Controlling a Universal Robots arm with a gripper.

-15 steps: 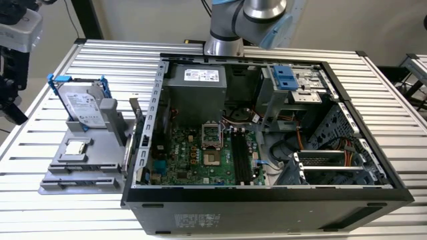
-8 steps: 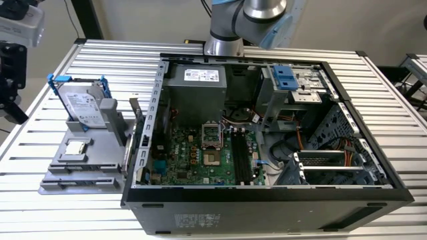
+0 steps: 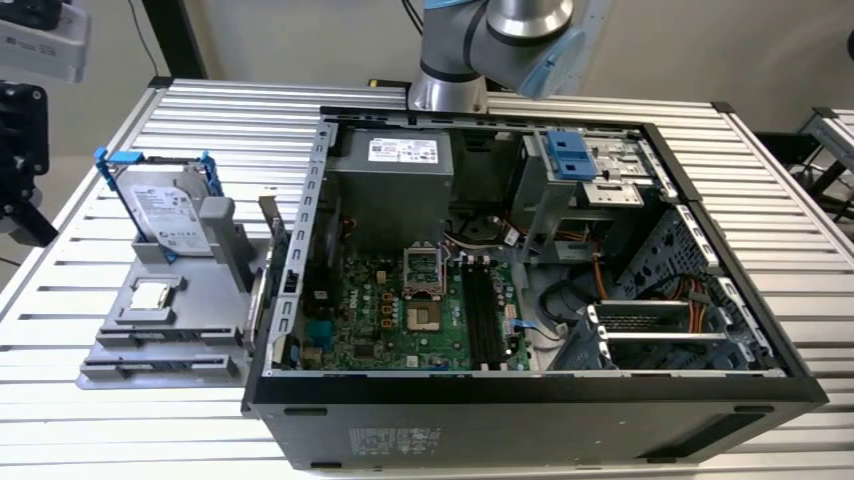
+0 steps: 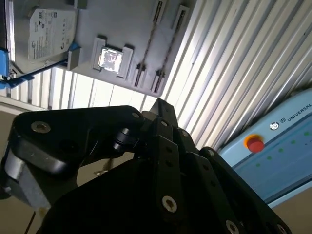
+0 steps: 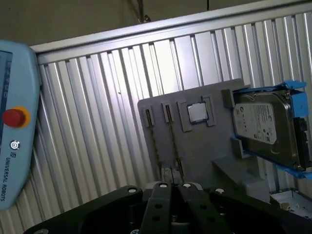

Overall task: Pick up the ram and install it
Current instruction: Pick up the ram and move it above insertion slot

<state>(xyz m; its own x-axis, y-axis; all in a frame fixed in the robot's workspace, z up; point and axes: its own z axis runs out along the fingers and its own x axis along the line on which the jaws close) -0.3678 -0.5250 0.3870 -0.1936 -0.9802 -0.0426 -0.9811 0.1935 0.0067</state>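
My hand (image 5: pixel 170 194) faces the gray tray (image 5: pixel 204 156); apart or together, I cannot tell. The ram (image 5: pixel 153 141) stands on edge there, at the end away from the hard drive (image 5: pixel 265 129).

Computer case (image 3: pixel 534 420) open on table (image 3: pixel 214 110). Holder tray (image 3: pixel 200 295) on table just beside case, at exterior view's left. On tray: hard drive (image 3: pixel 167 210) at far end, processor (image 3: pixel 150 296) in middle, ram (image 5: pixel 154 141) on edge in slots at near end. Motherboard (image 3: pixel 387 320) in case, near-left part; power supply (image 3: pixel 400 180) behind it.
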